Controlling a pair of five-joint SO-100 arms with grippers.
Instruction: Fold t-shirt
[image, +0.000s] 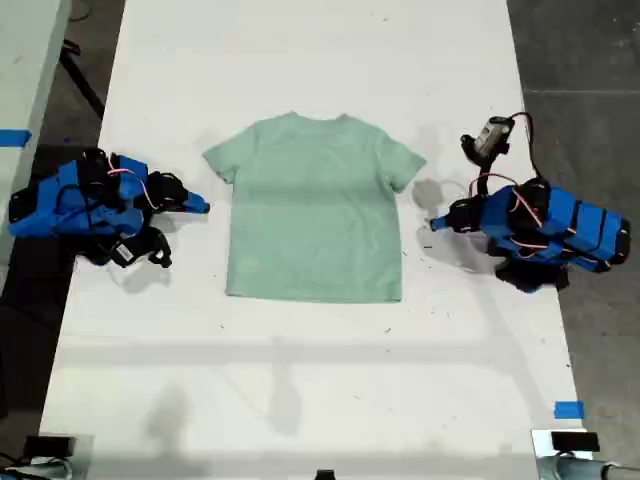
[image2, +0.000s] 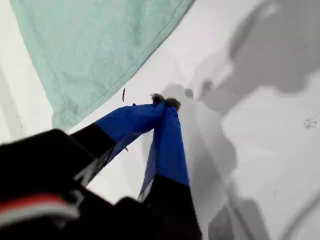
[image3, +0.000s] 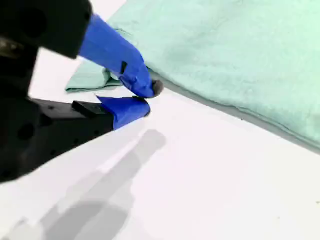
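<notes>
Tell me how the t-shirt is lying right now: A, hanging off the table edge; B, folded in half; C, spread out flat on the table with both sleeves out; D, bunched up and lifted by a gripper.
C: in the exterior view the t-shirt lies flat and unfolded on the white table with both sleeves spread, and my first gripper and my second gripper hold nothing.

One t-shirt (image: 315, 208) on the table (image: 300, 380), just the one garment. Two blue arms, one at each side of the exterior view, so two grippers: my first gripper (image2: 165, 101) and my second gripper (image3: 147, 100). Two bits of blue tape (image: 568, 409), one at each edge.
</notes>
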